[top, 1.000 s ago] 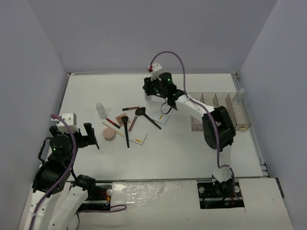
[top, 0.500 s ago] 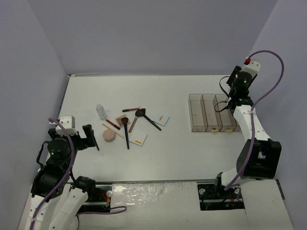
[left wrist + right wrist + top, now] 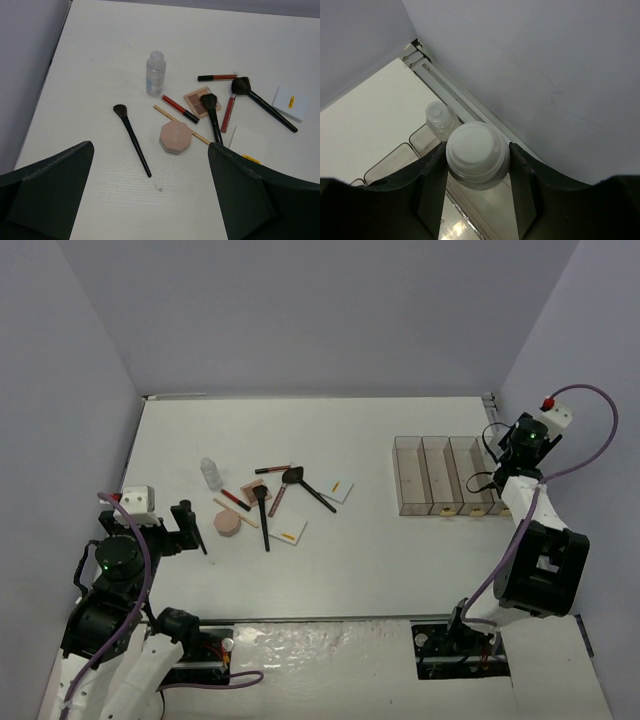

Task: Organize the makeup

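Note:
The makeup lies in a loose pile left of centre: a clear bottle [image 3: 210, 472] [image 3: 155, 73], a pink compact [image 3: 229, 523] [image 3: 175, 137], black-handled brushes [image 3: 263, 510] [image 3: 132, 139], a red pencil [image 3: 180, 108], a tan pencil [image 3: 181, 125] and white cards [image 3: 288, 531] [image 3: 290, 102]. My left gripper [image 3: 190, 525] [image 3: 150, 200] is open and empty, on the near side of the pile. My right gripper [image 3: 497, 462] [image 3: 477, 156] is shut on a clear white-capped bottle [image 3: 477, 150] over the right end of the organizer [image 3: 445, 488]. A second small bottle [image 3: 438, 120] stands in a compartment just beyond it.
The clear organizer's compartments [image 3: 390, 165] sit close to the table's right rail [image 3: 445, 85] and the side wall. A small eyeshadow palette [image 3: 197, 99] and red lip-gloss tubes [image 3: 216, 77] lie among the pile. Walls enclose the table on three sides.
My right arm has swung from the middle of the table, by the pile, across to the organizer's right end. The left arm has barely shifted and the pile has not moved.

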`<state>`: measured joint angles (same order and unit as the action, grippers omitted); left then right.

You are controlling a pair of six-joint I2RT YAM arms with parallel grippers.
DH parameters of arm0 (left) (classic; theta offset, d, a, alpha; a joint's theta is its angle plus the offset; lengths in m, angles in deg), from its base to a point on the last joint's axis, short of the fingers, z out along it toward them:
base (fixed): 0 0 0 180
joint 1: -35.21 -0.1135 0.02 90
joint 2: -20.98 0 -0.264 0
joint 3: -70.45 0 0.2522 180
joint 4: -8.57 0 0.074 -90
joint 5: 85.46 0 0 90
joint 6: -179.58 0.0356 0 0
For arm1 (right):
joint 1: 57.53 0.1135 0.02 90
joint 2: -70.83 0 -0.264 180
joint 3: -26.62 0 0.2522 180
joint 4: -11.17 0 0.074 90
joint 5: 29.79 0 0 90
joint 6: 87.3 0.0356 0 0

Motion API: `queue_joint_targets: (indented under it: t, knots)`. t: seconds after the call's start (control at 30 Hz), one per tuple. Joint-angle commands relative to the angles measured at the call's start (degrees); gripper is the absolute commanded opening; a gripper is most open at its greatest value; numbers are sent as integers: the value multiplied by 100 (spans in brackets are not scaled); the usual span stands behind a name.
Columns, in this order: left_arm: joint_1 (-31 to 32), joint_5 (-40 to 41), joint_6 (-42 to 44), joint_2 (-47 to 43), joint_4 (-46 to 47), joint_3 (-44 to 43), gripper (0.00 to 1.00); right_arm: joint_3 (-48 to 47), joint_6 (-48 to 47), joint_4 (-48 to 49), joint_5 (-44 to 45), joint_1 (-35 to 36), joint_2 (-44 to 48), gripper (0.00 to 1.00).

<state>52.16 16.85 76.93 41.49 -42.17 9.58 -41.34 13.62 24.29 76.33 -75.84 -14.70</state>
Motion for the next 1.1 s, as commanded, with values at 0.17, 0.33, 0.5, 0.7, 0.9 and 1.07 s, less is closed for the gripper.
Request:
queue_joint_targets:
  t: [0.17, 0.33, 0.5, 0.7, 0.9, 1.07]
  knots:
    - [97, 43, -1, 222, 380, -79, 97, 195, -236, 1804, -311, 23, -746, 0]
    - [90, 97, 15, 291, 375, -88, 97, 49, -415, 1991, -598, 20, -1098, 0]
    - [80, 104, 25, 360, 384, -96, 97, 140, -364, 2199, -752, -36, -1188, 0]
    - [78, 86, 18, 385, 385, -96, 97, 358, -249, 2374, -762, -50, -1203, 4]
    - [80, 52, 16, 392, 392, -88, 97, 271, -205, 2199, -717, -50, -1124, 50]
    - [80, 60, 16, 357, 384, -88, 97, -37, -178, 1683, -584, -24, -896, 89]
